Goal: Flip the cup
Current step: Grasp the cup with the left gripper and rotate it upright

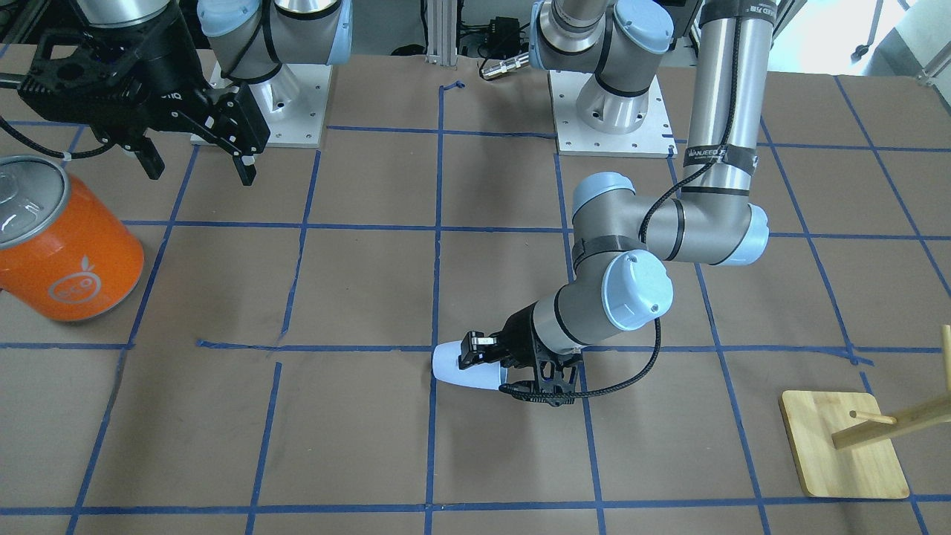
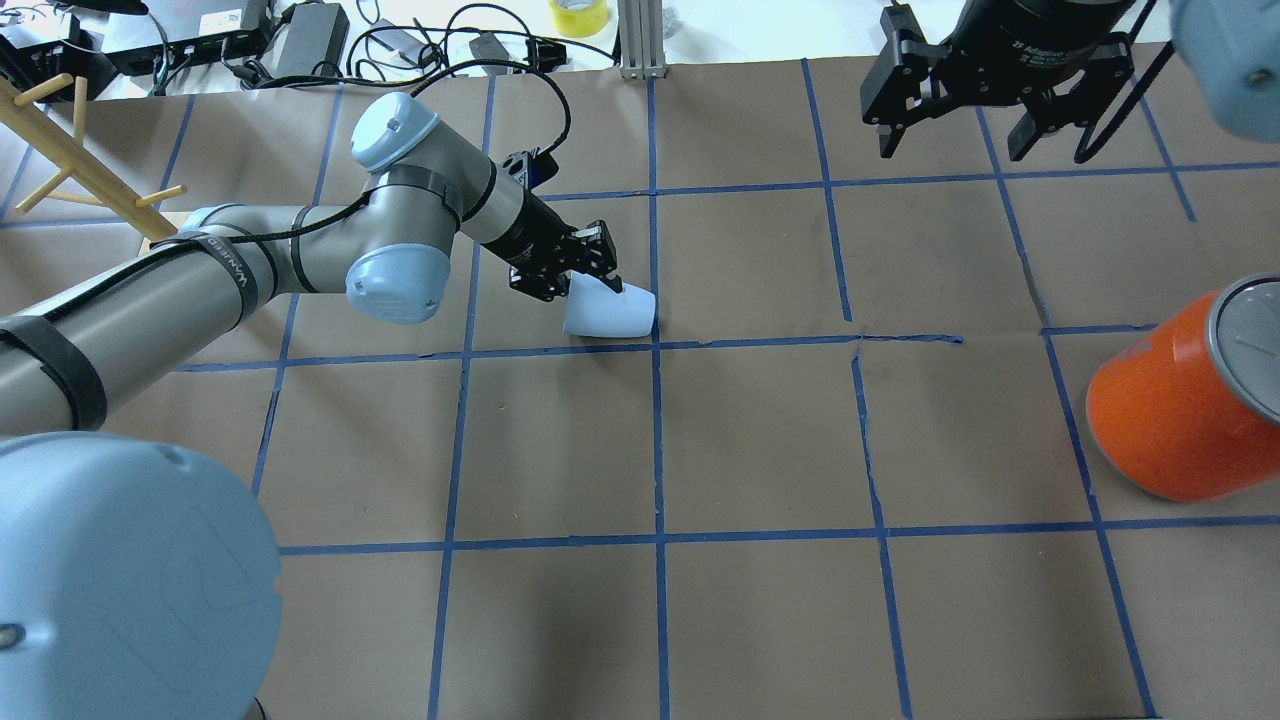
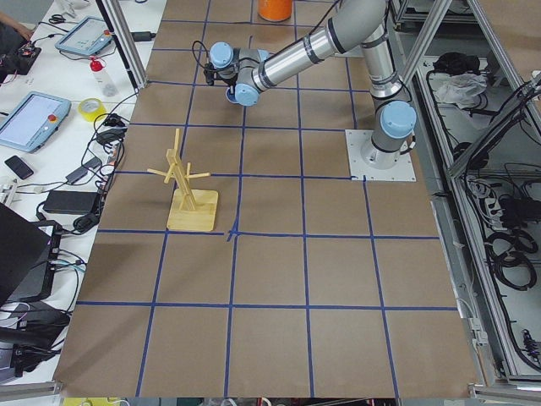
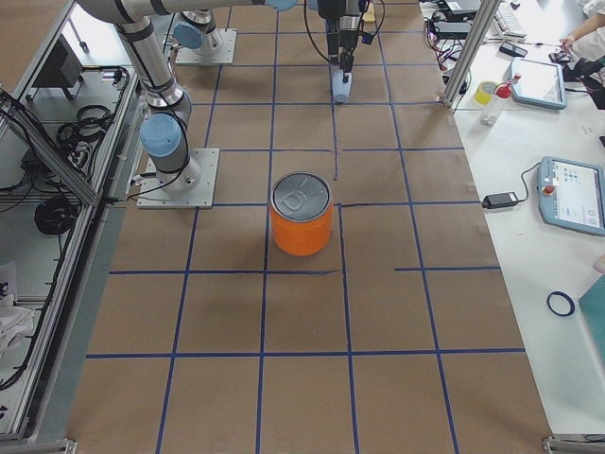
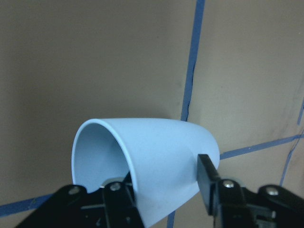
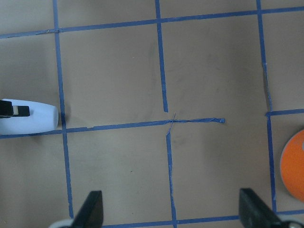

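The pale blue-white cup [image 1: 455,367] lies on its side near the table's middle, with its closed base pointing away from the left arm. It also shows in the overhead view [image 2: 612,313] and the right wrist view [image 6: 35,118]. My left gripper [image 1: 477,351] is closing on the cup's wall at the rim. In the left wrist view [image 5: 161,190], one finger is inside the bluish mouth and one is outside on the cup [image 5: 166,152]. I cannot tell whether the cup rests on the paper or hangs just above it. My right gripper [image 2: 952,145] is open and empty, high above the table.
A large orange can [image 1: 70,253] with a silver lid stands on the robot's right side, also in the overhead view [image 2: 1170,420]. A wooden peg rack [image 1: 847,446] stands on the robot's left side. Blue tape lines grid the brown table cover.
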